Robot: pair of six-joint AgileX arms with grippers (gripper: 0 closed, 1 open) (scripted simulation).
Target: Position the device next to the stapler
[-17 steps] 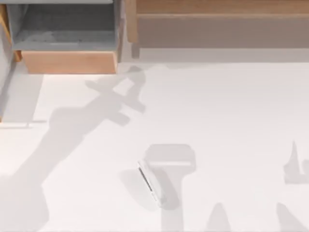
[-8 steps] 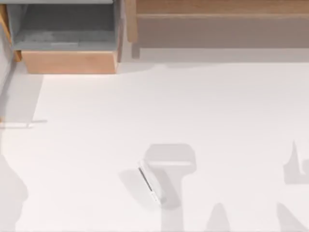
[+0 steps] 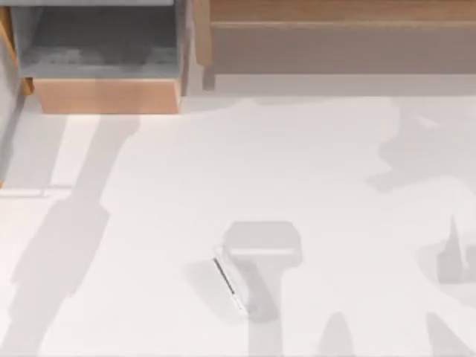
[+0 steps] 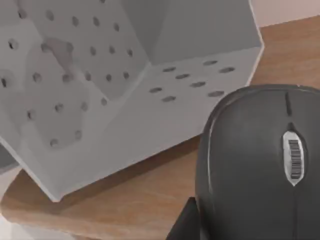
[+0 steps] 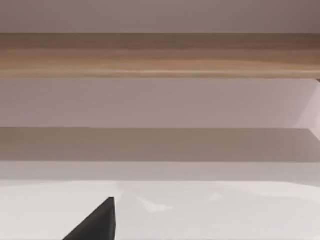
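Observation:
The stapler (image 3: 230, 285), a thin white slab with a dark strip along one long edge, lies tilted on the white table (image 3: 149, 171), a little left of centre and near the front. In the left wrist view, a dark part of my left gripper (image 4: 187, 225) sits close to a black computer mouse (image 4: 260, 160). A dark tip of my right gripper (image 5: 97, 223) hangs over the white tabletop, facing a wooden shelf (image 5: 160, 55).
A grey box with a wooden front (image 3: 104, 95) stands at the back left, and a long wooden shelf (image 3: 335, 15) runs along the back. A grey perforated holder (image 4: 100, 75) stands by the mouse on a wooden surface (image 4: 125, 200). Soft grey shadows lie across the table.
The arm-shaped shadow on the table's left went away, then a broader one appeared there. A new shadow now lies at the right. The stapler has not moved.

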